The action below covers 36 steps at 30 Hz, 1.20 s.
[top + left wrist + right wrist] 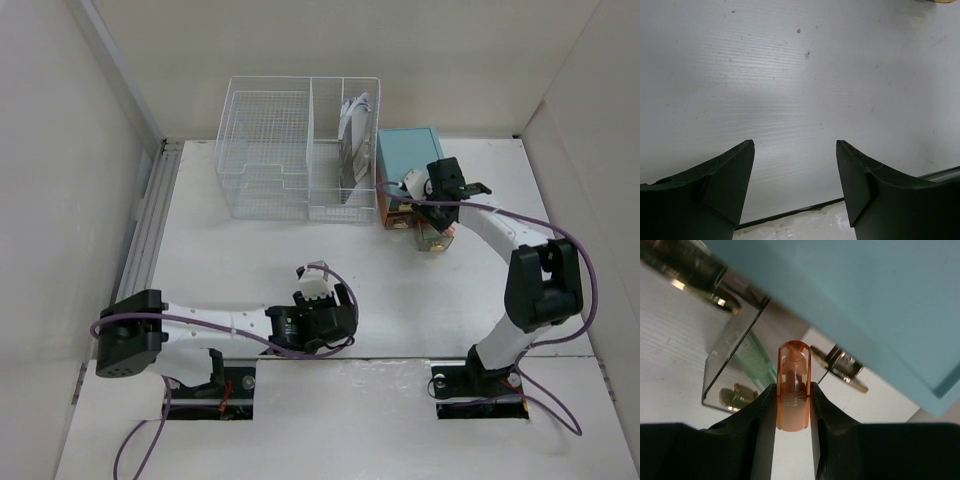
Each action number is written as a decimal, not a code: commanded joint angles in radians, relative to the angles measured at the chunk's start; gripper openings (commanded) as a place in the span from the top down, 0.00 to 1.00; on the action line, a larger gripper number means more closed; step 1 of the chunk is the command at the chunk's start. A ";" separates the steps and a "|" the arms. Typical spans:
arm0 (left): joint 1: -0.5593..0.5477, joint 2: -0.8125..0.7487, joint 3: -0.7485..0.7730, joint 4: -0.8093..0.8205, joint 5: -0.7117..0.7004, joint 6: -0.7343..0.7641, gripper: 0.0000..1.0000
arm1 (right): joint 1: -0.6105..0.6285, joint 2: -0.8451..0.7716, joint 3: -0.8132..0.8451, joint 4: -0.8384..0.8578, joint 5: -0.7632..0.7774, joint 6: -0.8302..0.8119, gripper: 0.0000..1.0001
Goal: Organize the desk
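The desk [250, 260] is a wide white tabletop with a grey rail [150, 220] on its left edge. My right gripper [438, 205] hangs at the back right, in front of the teal drawer box [408, 155]. In the right wrist view the right gripper [792, 387] is shut on a small tube with a clear orange cap [793, 370], held just below the teal box [865, 295]. My left gripper [335, 305] is low over the desk's front middle. In the left wrist view it [795, 145] is open and empty over the bare white top [800, 75].
A white wire-mesh basket [265, 150] stands at the back, with papers [355, 125] in its right compartment. A clear plastic drawer with a gold-coloured handle, holding a green tube [752, 360], is pulled out from the teal box. Grey walls close in both sides.
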 commanded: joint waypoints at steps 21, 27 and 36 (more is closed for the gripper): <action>0.317 0.423 0.294 0.655 0.354 0.348 0.96 | -0.282 -0.122 0.029 -0.234 -0.616 0.002 1.00; 0.380 0.624 0.620 0.614 0.426 0.426 0.98 | -0.375 0.027 0.050 -0.421 -0.819 -0.071 1.00; 0.444 0.839 0.855 0.503 0.436 0.460 0.98 | -0.481 0.255 0.072 -0.498 -1.103 -0.100 1.00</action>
